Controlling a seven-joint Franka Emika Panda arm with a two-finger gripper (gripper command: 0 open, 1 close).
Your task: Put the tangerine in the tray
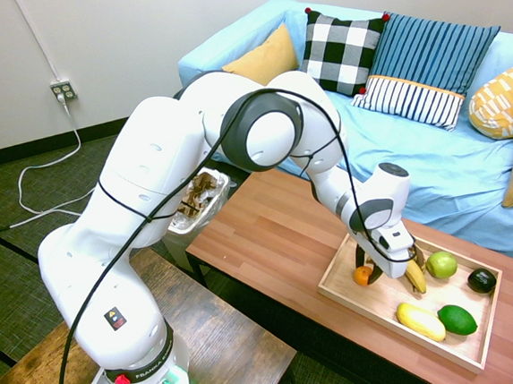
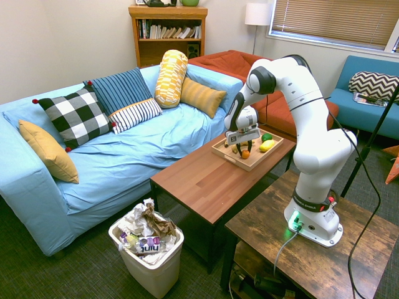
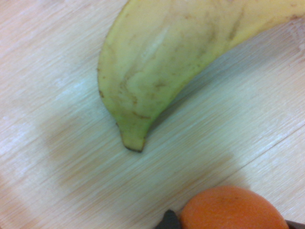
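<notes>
The small orange tangerine [image 1: 362, 277] is down inside the light-wood tray [image 1: 367, 303], near its left end, by the tip of a banana [image 1: 415, 277]. My gripper [image 1: 368, 270] reaches down into the tray and is shut on the tangerine, with a dark finger on each side of it. From the opposite side, the tangerine [image 2: 245, 154] shows low in the tray [image 2: 232, 157] under the gripper [image 2: 242, 149]. In the wrist view the tangerine [image 3: 233, 211] sits just over the tray's pale wooden floor [image 3: 57, 157], next to the banana tip [image 3: 157, 71].
Other fruit in the tray: a green apple [image 1: 441, 264], a dark avocado [image 1: 481, 280], a yellow lemon-like fruit [image 1: 421, 321] and a green lime [image 1: 456, 319]. The tray lies on a wooden coffee table [image 1: 269, 236]. A blue sofa [image 1: 469, 155] is behind, a white waste bin [image 2: 147, 249] in front.
</notes>
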